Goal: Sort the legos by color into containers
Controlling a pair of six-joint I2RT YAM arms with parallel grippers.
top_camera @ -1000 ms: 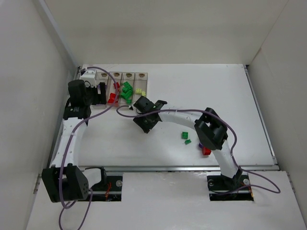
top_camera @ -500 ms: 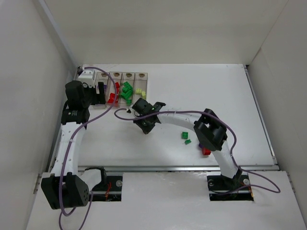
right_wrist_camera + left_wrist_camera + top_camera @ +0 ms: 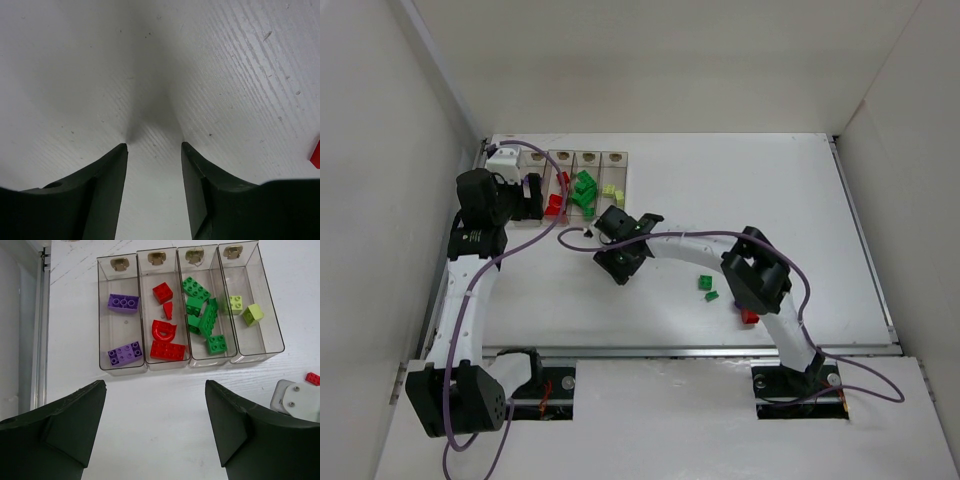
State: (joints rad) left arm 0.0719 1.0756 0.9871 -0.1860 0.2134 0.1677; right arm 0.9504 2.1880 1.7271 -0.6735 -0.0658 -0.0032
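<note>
- The right gripper (image 3: 153, 146) has slid back a touch from the containers (image 3: 190, 361) toward the near edge. Its jaws stand partly apart over bare table (image 3: 225, 60), with nothing between them.
- A stray red brick (image 3: 313, 378) lies on the table just beside that gripper. It shows only as a sliver at the edge of the right wrist view, so it looks unpicked, and the jaws likely need lining up on it again.
- The left gripper (image 3: 155, 384) hovers in front of the row, wide open and empty, much where it was a second ago.
- From the left wrist view, the bins run left to right:
  - two purple bricks (image 3: 123, 302)
  - a cluster of red pieces (image 3: 168, 350)
  - a heap of green bricks (image 3: 207, 320)
  - two pale yellow bricks (image 3: 253, 314)
- No colour is mixed in any bin.
- Out on the table, well apart from the row, are loose green bricks (image 3: 706, 284) and a loose red brick (image 3: 750, 317) by the right arm's elbow. There may be a purple one there too, but the arm hides that spot.
</note>
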